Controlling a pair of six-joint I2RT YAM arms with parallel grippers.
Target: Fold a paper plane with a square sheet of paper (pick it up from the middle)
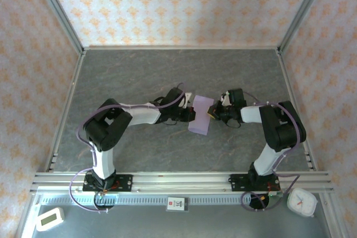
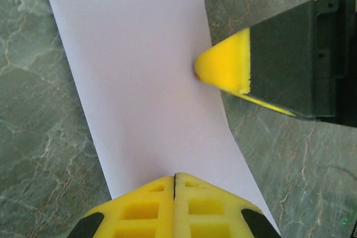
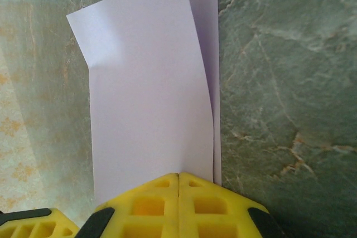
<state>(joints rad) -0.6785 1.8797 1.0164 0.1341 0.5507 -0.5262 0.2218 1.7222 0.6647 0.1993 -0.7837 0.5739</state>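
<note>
The square sheet of paper (image 1: pixel 200 116) is lavender and folded double into a long rectangle at the middle of the grey table. My left gripper (image 1: pixel 191 114) is shut on its left edge and my right gripper (image 1: pixel 212 111) is shut on its right edge. In the left wrist view the sheet (image 2: pixel 139 71) runs away from my left gripper (image 2: pixel 175 175), and the right arm's yellow fingertip (image 2: pixel 226 62) pinches the far edge. In the right wrist view the sheet (image 3: pixel 145 93) runs away from my right gripper (image 3: pixel 179 174), with a second layer (image 3: pixel 209 37) peeking out behind.
The marbled grey table (image 1: pixel 139 71) is fenced by metal posts and patterned walls. A metal rail (image 1: pixel 184 179) crosses the near edge at the arm bases. A small white timer (image 1: pixel 49 218) and a white clock (image 1: pixel 302 202) lie below it.
</note>
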